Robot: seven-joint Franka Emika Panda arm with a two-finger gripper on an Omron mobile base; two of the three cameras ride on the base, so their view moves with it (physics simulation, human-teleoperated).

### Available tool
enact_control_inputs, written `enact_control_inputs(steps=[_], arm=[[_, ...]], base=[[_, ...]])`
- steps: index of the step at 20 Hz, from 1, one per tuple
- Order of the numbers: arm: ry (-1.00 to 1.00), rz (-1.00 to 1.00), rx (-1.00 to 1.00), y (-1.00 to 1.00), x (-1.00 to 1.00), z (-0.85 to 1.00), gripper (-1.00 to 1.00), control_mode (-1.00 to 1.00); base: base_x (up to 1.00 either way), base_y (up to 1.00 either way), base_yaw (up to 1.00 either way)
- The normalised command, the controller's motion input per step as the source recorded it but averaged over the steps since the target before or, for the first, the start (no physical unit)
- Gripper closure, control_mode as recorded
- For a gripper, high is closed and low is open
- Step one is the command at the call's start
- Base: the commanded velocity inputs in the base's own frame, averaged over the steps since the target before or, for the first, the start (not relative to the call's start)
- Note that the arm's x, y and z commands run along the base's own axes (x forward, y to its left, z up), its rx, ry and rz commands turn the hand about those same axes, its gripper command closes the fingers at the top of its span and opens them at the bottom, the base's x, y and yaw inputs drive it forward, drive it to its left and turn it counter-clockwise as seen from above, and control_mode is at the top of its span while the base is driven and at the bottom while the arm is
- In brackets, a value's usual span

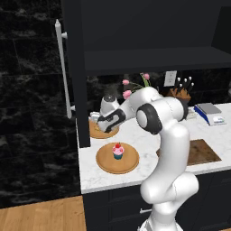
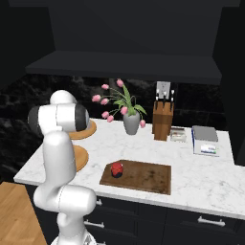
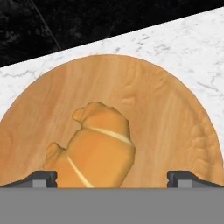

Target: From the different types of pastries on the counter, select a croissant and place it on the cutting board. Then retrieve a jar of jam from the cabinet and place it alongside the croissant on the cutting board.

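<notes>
croissant not yet lifted, jam already on the board

at the counter's [image 1: 149, 135] left end, near the back edge, the croissant [image 3: 94, 146] lies on a round wooden plate [image 3: 175, 127]. the gripper [image 3: 112, 177] hangs right over it with its jaws spread wide, one tip on each side of the pastry, holding nothing. nearer the front edge, on a second plate [image 1: 104, 164], sits the cupcake [image 1: 118, 151]. further right, by the front edge, lies the cutting board [image 2: 148, 176], with the jar of jam [image 2: 116, 169] at its left end. so the jam looks placed; closing on the croissant and carrying it to the board seem to remain.
</notes>
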Motion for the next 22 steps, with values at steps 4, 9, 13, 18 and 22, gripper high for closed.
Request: enact_control_inputs(steps=[4, 9, 13, 18, 22], arm=[[0.01, 0.00, 0.00, 0.05, 0.00, -0.14, -1.00, -1.00], [0.10, 0.00, 0.00, 0.00, 0.29, -0.14, -1.00, -1.00], [0.16, 0.00, 0.00, 0.00, 0.66, -0.01, -1.00, -1.00], [0.12, 0.00, 0.00, 0.02, 0.53, -0.06, -1.00, -1.00], [0.09, 0.00, 0.00, 0.09, 0.23, -0.29, 1.00, -1.00]], base=[[0.00, 0.00, 0.00], [0.00, 0.00, 0.00], [0.00, 0.00, 0.00], [0.00, 0.00, 0.00], [0.00, 0.00, 0.00]])
